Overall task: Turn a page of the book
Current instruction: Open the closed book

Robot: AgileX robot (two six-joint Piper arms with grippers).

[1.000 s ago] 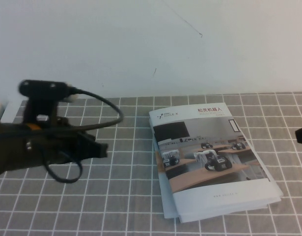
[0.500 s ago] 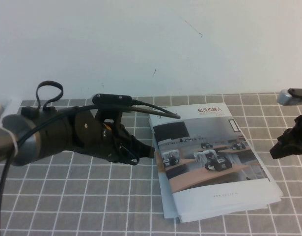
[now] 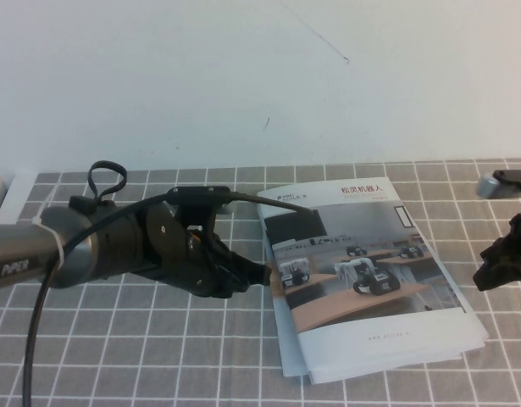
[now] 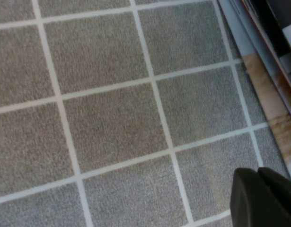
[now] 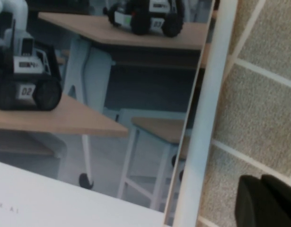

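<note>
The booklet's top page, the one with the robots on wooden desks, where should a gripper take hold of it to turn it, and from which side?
Probably the page at its free right edge, approached from the right. The book lies flat and closed on the checked cloth. The right gripper is just off that edge, apart from it. The left gripper sits by the book's left edge, likely the bound side.

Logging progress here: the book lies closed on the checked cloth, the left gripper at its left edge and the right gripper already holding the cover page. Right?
Not quite. In the high view the right gripper hangs clear of the book, holding nothing; the page lies flat. The left gripper is at its left edge.
</note>
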